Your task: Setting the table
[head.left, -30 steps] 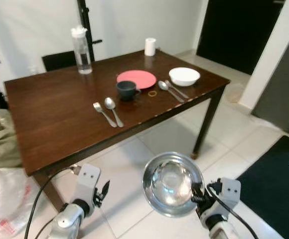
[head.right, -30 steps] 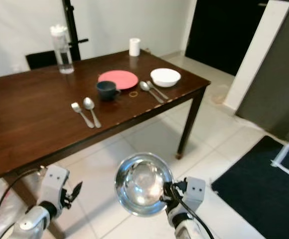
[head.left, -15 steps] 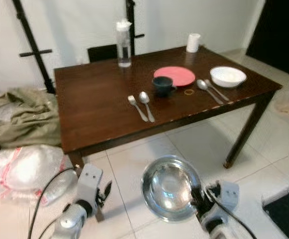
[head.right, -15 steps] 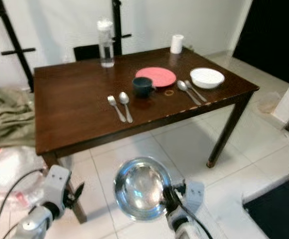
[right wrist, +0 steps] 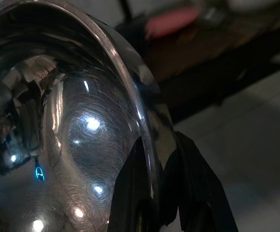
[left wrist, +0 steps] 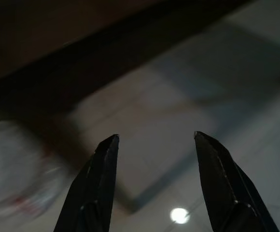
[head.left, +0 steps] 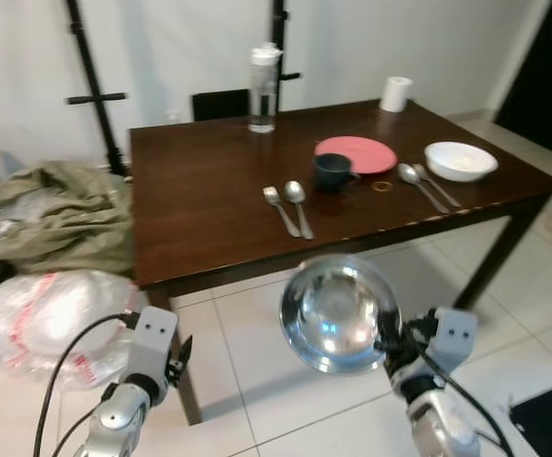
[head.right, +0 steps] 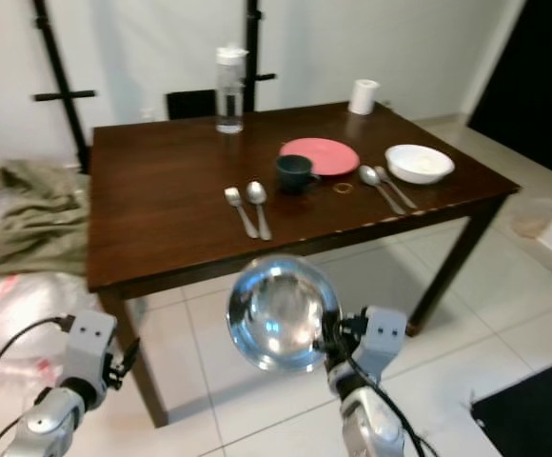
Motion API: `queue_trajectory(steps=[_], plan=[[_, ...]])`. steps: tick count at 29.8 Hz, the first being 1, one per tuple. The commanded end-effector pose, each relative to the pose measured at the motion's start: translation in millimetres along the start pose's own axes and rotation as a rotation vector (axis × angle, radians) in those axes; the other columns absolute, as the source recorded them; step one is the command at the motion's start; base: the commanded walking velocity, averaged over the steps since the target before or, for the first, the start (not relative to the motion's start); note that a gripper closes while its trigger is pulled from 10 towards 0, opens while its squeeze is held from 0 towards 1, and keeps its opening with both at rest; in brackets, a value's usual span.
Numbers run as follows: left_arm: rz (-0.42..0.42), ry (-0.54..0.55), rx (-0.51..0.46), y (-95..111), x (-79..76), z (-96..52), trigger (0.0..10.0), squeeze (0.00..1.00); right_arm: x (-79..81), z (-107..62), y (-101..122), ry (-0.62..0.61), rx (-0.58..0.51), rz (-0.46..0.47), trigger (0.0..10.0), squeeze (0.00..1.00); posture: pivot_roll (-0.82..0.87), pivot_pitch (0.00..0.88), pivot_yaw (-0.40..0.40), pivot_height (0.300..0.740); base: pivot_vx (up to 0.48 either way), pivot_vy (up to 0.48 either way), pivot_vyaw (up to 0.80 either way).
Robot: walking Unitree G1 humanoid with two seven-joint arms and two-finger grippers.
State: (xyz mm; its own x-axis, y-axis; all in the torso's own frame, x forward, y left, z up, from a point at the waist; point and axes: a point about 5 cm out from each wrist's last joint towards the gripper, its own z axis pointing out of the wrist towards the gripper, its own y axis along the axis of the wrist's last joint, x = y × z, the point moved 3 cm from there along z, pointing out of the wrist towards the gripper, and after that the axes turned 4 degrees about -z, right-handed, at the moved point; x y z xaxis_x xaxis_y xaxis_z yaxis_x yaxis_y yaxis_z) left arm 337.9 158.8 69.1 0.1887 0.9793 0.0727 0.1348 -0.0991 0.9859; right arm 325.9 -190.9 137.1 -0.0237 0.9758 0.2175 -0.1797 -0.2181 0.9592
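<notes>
Right gripper is clamped on the rim of the steel bowl: one finger inside the rim, one outside. Bowl is held in the air, tilted, short of the table's near edge and above the tile floor. Left gripper has its fingers spread with nothing between them, low beside the table's near left leg. On the table: red plate, dark cup, white bowl, fork, spoons, water bottle.

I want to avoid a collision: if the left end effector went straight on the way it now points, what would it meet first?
Probably the tiled floor under the table. The left end effector is open and holds nothing, and pale tiles lie between its fingers. The table's dark underside looms beyond, but blur leaves depth unclear.
</notes>
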Motion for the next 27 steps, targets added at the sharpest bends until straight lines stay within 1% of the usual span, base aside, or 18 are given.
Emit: queue_trajectory(steps=[1, 3, 4, 6, 8, 9, 10, 11, 13, 14, 16, 18, 19, 20, 21, 22, 23, 27], plan=[[0.010, 0.002, 0.015, -5, 2.8, -2.9, 10.0, 0.00, 9.4, 7.2, 24, 0.035, -0.081, 0.045, 10.0, 0.00, 0.10, 0.065, 0.067, 0.740, 0.480, 0.000, 0.00], [0.020, -0.002, -0.005, -1, 2.2, -2.2, 10.0, 0.00, 24.3, 12.2, 47, 0.111, -0.140, 0.114, 10.0, 0.00, 0.10, 0.062, 0.067, 0.740, 0.480, 0.000, 0.00], [0.020, -0.002, -0.005, -1, 2.2, -2.2, 10.0, 0.00, 24.3, 12.2, 47, 0.111, -0.140, 0.114, 10.0, 0.00, 0.10, 0.062, 0.067, 0.740, 0.480, 0.000, 0.00], [0.047, -0.001, -0.036, 6, 2.4, -1.6, 10.0, 0.00, 39.7, 14.0, 61, 0.196, -0.167, 0.163, 10.0, 0.00, 0.10, 0.061, 0.067, 0.740, 0.480, 0.000, 0.00], [0.095, 0.002, -0.082, 15, 2.5, -1.4, 10.0, 0.00, 52.5, 13.5, 66, 0.270, -0.160, 0.181, 10.0, 0.00, 0.10, 0.061, 0.067, 0.740, 0.480, 0.000, 0.00], [0.118, 0.011, -0.119, 25, 3.5, -1.6, 10.0, 0.00, 59.3, 11.9, 66, 0.306, -0.148, 0.179, 10.0, 0.00, 0.10, 0.060, 0.066, 0.740, 0.480, 0.000, 0.00], [0.118, 0.011, -0.119, 25, 3.5, -1.6, 10.0, 0.00, 59.3, 11.9, 66, 0.306, -0.148, 0.179, 10.0, 0.00, 0.10, 0.060, 0.066, 0.740, 0.480, 0.000, 0.00], [0.145, 0.018, -0.176, 39, 4.8, -2.6, 10.0, 0.00, 64.6, 9.9, 64, 0.330, -0.137, 0.179, 10.0, 0.00, 0.10, 0.059, 0.065, 0.740, 0.480, 0.000, 0.00], [0.196, 0.023, -0.275, 65, 5.3, -6.6, 10.0, 0.00, 69.5, 7.2, 60, 0.348, -0.119, 0.185, 10.0, 0.00, 0.10, 0.060, 0.064, 0.740, 0.480, 0.000, 0.00], [0.196, 0.023, -0.275, 65, 5.3, -6.6, 10.0, 0.00, 69.5, 7.2, 60, 0.348, -0.119, 0.185, 10.0, 0.00, 0.10, 0.060, 0.064, 0.740, 0.480, 0.000, 0.00], [0.235, 0.019, -0.371, 93, 4.5, -12.8, 10.0, 0.00, 72.1, 5.2, 55, 0.357, -0.099, 0.191, 10.0, 0.00, 0.11, 0.059, 0.064, 0.740, 0.480, 0.000, 0.00], [0.251, 0.030, -0.430, 112, 5.8, -17.4, 10.0, 0.00, 73.8, 4.0, 52, 0.364, -0.081, 0.196, 10.0, 0.00, 0.11, 0.059, 0.064, 0.740, 0.480, 0.000, 0.00], [0.251, 0.030, -0.430, 112, 5.8, -17.4, 10.0, 0.00, 73.8, 4.0, 52, 0.364, -0.081, 0.196, 10.0, 0.00, 0.11, 0.059, 0.064, 0.740, 0.480, 0.000, 0.00], [0.246, 0.043, -0.453, 119, 7.7, -18.6, 10.0, 0.00, 74.8, 3.4, 50, 0.371, -0.070, 0.202, 10.0, 0.00, 0.11, 0.059, 0.064, 0.740, 0.480, 0.000, 0.00], [0.230, 0.083, -0.493, 133, 13.1, -20.2, 10.0, 0.00, 78.8, 1.8, 49, 0.404, -0.052, 0.208, 10.0, 0.00, 0.12, 0.058, 0.065, 0.740, 0.480, 0.000, 0.00], [0.230, 0.083, -0.493, 133, 13.1, -20.2, 10.0, 0.00, 78.8, 1.8, 49, 0.404, -0.052, 0.208, 10.0, 0.00, 0.12, 0.058, 0.065, 0.740, 0.480, 0.000, 0.00], [0.199, 0.112, -0.512, 142, 18.0, -20.9, 10.0, 0.00, 84.3, -0.4, 50, 0.449, -0.041, 0.210, 10.0, 0.00, 0.12, 0.058, 0.065, 0.740, 0.480, 0.000, 0.00], [0.107, 0.138, -0.493, 144, 25.4, -20.7, 10.0, 0.00, 90.3, -2.0, 52, 0.486, -0.026, 0.187, 10.0, 0.00, 0.12, 0.060, 0.063, 0.740, 0.480, 0.000, 0.00]])
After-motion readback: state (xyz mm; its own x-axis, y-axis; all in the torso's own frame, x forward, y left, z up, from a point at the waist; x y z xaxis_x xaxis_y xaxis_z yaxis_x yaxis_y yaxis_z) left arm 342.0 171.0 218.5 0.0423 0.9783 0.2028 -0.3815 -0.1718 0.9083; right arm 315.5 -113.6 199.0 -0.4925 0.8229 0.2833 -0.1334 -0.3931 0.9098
